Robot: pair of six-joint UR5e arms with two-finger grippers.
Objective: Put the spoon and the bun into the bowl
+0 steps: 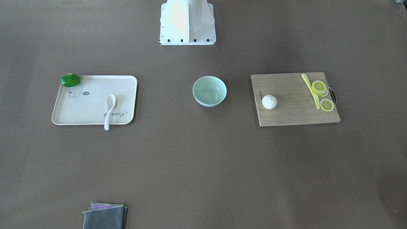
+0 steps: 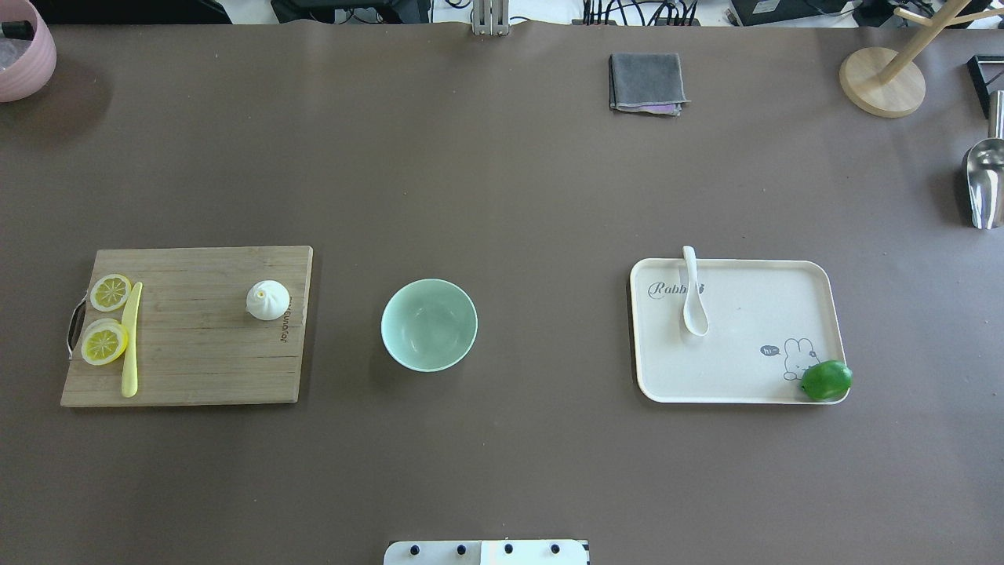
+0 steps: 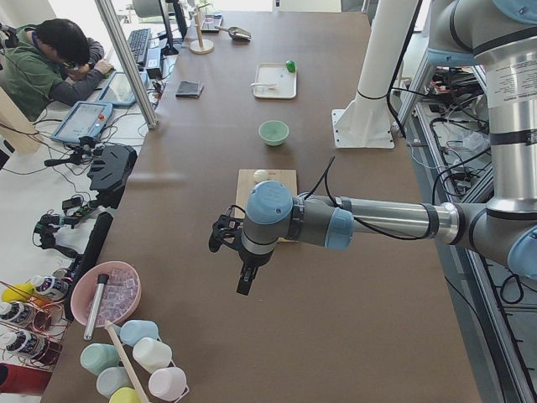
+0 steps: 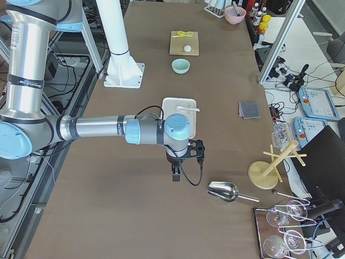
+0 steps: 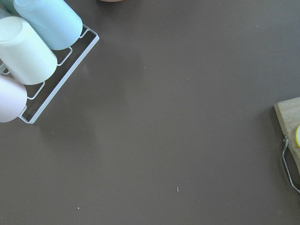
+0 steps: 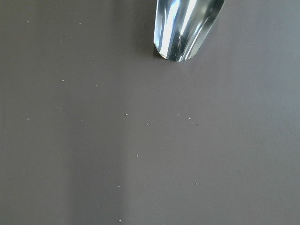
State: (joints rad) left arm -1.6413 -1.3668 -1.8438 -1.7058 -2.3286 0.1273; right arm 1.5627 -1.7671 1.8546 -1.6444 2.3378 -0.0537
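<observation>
Glossy white soup spoon (image 2: 692,294) on cream tray (image 2: 753,314), handle overhanging rim; white dome-shaped bun (image 2: 267,300) on wooden board (image 2: 196,345); pale mint-green bowl (image 2: 429,324) between, on brown desk (image 2: 502,157); left pincer (image 3: 220,238), right pincer (image 4: 198,150): state cannot tell.

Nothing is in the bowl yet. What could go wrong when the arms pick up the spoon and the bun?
The spoon lies with its handle over the tray rim, so a push might tip it or slide it off. The bun is a smooth dome and may slip. The bowl stands loose; a bump could shift it.
</observation>
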